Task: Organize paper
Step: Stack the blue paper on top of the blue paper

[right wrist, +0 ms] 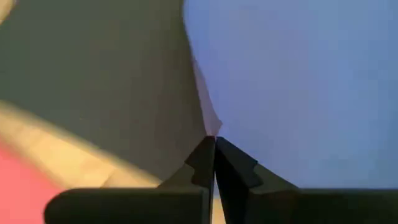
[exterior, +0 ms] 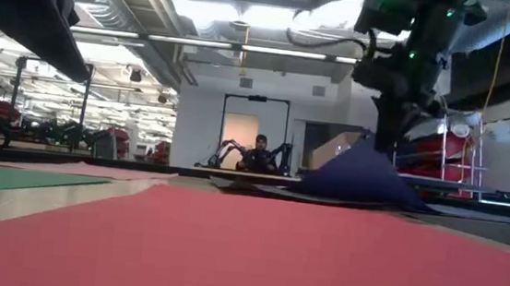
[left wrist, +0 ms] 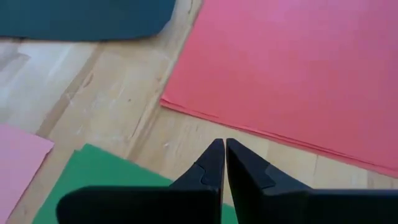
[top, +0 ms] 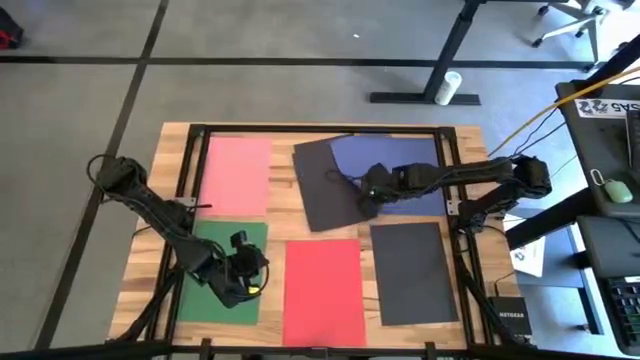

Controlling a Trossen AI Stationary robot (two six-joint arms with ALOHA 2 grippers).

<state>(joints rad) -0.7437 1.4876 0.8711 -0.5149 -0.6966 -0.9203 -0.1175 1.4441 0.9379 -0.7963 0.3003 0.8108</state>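
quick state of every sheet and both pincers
pink sheet: flat, far left of table
green sheet: flat, near left, under left arm
red sheet: flat, near middle
navy sheet: edge pinched and lifted into a peak
tilted dark grey sheet: flat, overlapping the navy sheet
near dark grey sheet: flat, near right
left pincer: shut, empty, over green sheet's edge
right pincer: shut on navy sheet

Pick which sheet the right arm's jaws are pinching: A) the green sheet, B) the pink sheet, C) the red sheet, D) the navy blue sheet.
D: the right gripper is shut on the navy blue sheet, which peaks up beneath it in the low view.
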